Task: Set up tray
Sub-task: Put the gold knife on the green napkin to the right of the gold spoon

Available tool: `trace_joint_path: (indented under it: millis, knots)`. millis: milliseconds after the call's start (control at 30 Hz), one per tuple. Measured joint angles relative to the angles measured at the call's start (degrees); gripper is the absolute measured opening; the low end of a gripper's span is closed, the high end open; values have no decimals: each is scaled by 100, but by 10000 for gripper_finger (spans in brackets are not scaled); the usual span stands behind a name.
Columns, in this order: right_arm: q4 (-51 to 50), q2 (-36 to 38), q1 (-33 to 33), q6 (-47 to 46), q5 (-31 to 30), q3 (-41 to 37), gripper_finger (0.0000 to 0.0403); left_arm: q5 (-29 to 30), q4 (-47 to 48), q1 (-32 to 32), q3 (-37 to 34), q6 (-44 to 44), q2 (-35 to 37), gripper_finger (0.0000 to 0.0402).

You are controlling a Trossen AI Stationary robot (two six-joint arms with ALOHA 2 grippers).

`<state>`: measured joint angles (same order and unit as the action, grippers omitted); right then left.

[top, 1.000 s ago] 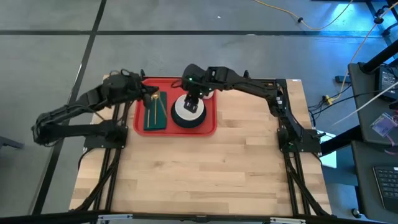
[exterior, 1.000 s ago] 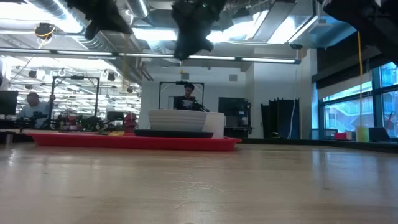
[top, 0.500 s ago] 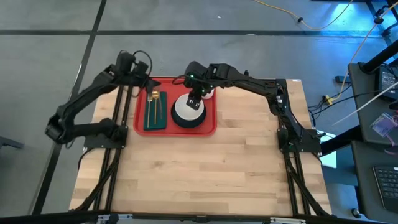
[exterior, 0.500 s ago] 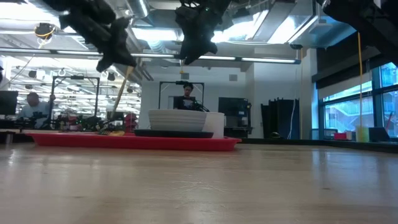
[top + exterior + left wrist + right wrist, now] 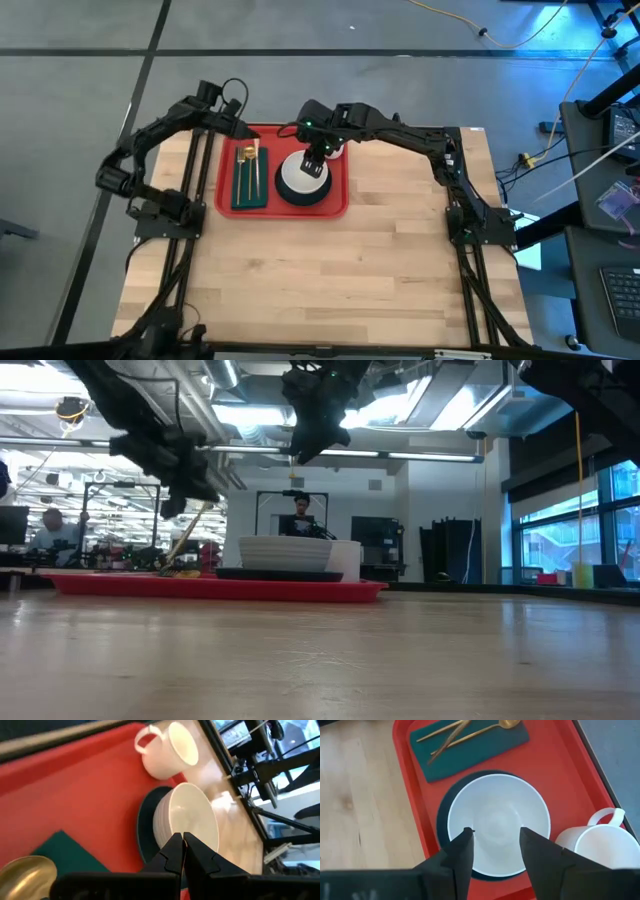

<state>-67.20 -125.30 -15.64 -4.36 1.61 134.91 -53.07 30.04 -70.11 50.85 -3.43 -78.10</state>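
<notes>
Left tool (image 5: 182,845) sat above the far-left corner of the tray (image 5: 335,205), fingers pressed together, a piece of gold cutlery between them. In the low view it hung clear above the tray's left end; the held cutlery slanted down from its fingertips towards the tray.

Tray was on the far half of the worktop (image 5: 330,280), left of centre, long side running left-right.

On the tray, left to right:
- dark green napkin (image 5: 250,185) along the left side, gold cutlery (image 5: 248,170) lying on it; a gold spoon bowl (image 5: 22,875) showed in the left wrist view
- white bowl (image 5: 497,822) on a dark plate (image 5: 442,817), centre-right of the tray
- white mug (image 5: 602,842) just beside the bowl at the tray's far-right corner, handle visible

Right tool (image 5: 495,840) hovered over the bowl, fingers spread moderately wide, holding nothing. Right wrist view looked straight down past both fingers into the bowl; low view showed the tool well above the bowl's rim, no contact.

Background in the low view: a person (image 5: 300,518) behind the bowl, another seated at far left.
</notes>
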Motion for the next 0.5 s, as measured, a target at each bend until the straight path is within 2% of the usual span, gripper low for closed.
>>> trace_joint_path:
  millis: [233,500]
  knots:
    - [0,0,4,-6,0,-2,161,-49,-65,-15,0,123,-691,2]
    - [0,0,2,-7,0,-2,161,90,-241,-15,0,113,-1081,2]
